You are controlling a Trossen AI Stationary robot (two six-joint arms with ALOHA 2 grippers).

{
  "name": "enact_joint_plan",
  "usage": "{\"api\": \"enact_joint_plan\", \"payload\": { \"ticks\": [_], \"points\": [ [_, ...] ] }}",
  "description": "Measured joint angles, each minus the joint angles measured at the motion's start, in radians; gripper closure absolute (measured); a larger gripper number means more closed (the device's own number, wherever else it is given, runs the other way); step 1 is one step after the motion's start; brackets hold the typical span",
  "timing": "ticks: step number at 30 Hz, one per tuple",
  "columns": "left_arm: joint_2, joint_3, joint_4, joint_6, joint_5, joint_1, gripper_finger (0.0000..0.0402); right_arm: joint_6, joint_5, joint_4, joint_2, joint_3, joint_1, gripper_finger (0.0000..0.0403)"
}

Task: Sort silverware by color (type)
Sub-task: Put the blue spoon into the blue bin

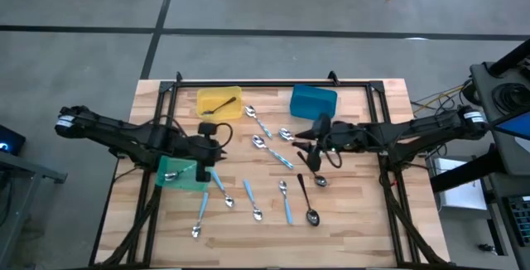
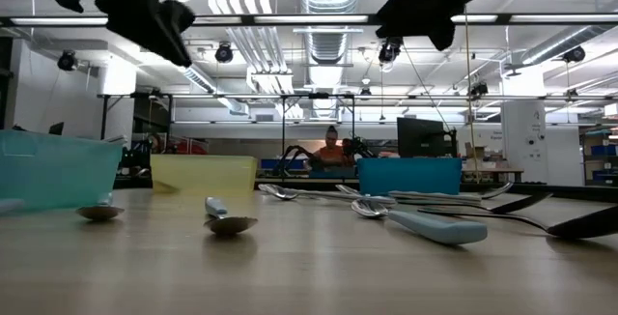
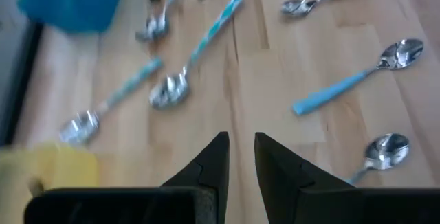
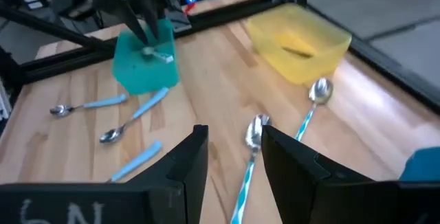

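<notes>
The wooden table [image 1: 348, 220] carried three bins: a blue bin [image 1: 313, 101] at the far side, a yellow bin [image 1: 219, 102] beside it holding one dark utensil [image 1: 218, 106], and a green bin [image 1: 184, 175] near the left edge with a silver spoon [image 1: 171, 175] inside. The rest of the silverware [image 1: 273, 166] — blue-handled spoons, silver ones and two black spoons [image 1: 308, 204] — lay scattered across the middle. The left gripper [image 1: 205, 171] hung beside the green bin, fingers a narrow gap apart, holding nothing. The right gripper [image 1: 315, 144] hovered above the spoons near the blue bin, fingers apart and empty. No lettering could be read with certainty.
</notes>
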Motion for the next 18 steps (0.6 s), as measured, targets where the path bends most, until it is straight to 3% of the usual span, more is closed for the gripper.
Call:
{"api": "enact_joint_plan", "payload": {
  "ticks": [5, 12, 18],
  "points": [
    [-0.04, -0.039, 0.168, 0.162, -0.001, 0.021, 0.0349, 0.071, 0.0, -0.126, 0.085, 0.107, 0.0, 0.0278],
    [-0.151, -0.128, 0.421, 0.281, -0.001, 0.076, 0.0349, 0.131, 0.027, -0.444, 0.236, 0.326, 0.0, 0.0278],
    [-0.235, -0.132, 0.445, 0.304, -0.001, 0.131, 0.0349, 0.204, 0.024, -0.687, 0.364, 0.498, 0.0, 0.0278]
  ]
}}
